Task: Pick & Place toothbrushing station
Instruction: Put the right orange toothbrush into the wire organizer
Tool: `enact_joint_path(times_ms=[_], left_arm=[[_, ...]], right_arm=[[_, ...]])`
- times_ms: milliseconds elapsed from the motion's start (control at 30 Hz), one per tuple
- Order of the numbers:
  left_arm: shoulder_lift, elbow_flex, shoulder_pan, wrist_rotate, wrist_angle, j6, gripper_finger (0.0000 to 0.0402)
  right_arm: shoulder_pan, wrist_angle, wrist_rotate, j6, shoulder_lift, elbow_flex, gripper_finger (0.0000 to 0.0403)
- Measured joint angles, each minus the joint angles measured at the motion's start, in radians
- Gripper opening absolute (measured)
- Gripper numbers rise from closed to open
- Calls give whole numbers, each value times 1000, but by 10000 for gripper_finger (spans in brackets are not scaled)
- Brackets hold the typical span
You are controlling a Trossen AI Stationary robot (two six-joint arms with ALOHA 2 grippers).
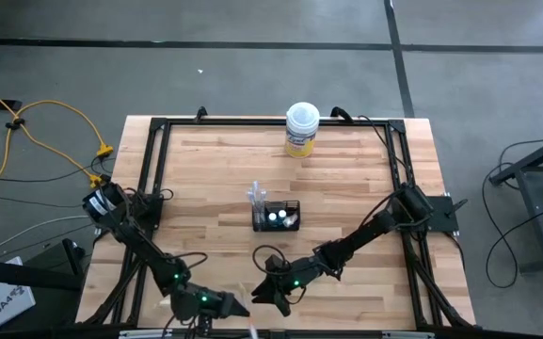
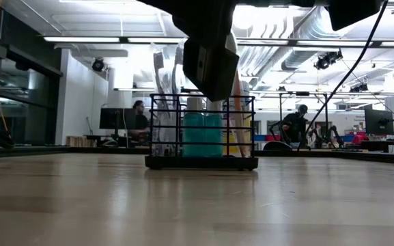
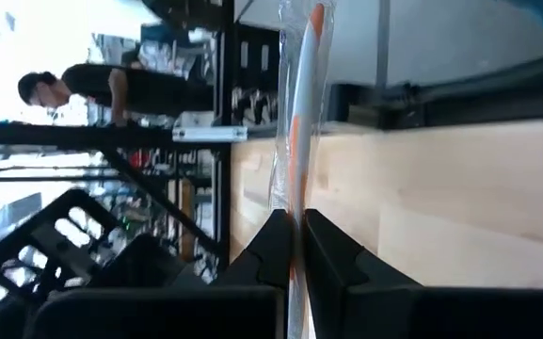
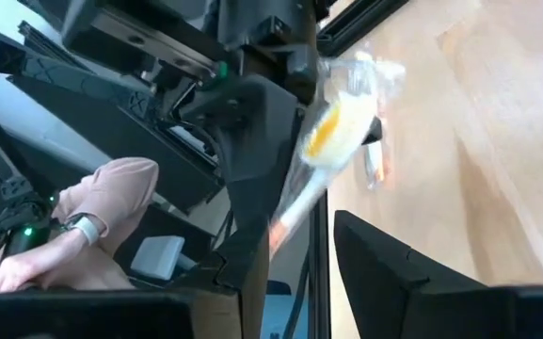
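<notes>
Left gripper (image 3: pixel 295 247) jaws clamped on a slim wrapped white-and-orange toothbrush (image 3: pixel 297 113), long axis across the fingers; right gripper (image 4: pixel 299 259) jaws apart.

Black mesh holder (image 1: pixel 277 217) upright mid-table, teal tubes (image 2: pixel 203 134) inside, probably two.

One wire-mesh holder (image 1: pixel 277 216), two teal tubes (image 2: pixel 202 134) inside it. One yellow tub (image 1: pixel 301 130). Several wrapped toothbrushes (image 3: pixel 298 104), two arms.

Table layout, seen from above
Small black wire-mesh holder (image 1: pixel 278 216) sits mid-table; white-lidded yellow round tub (image 1: pixel 301 129) stands behind it near the far edge; both grippers are at the near edge.
</notes>
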Motion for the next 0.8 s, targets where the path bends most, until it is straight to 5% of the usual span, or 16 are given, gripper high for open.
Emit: enact_joint_path(times_ms=[800], left_arm=[[0, 0, 120, 312, 85, 33, 6]], right_arm=[[22, 0, -17, -13, 0, 0, 114]])
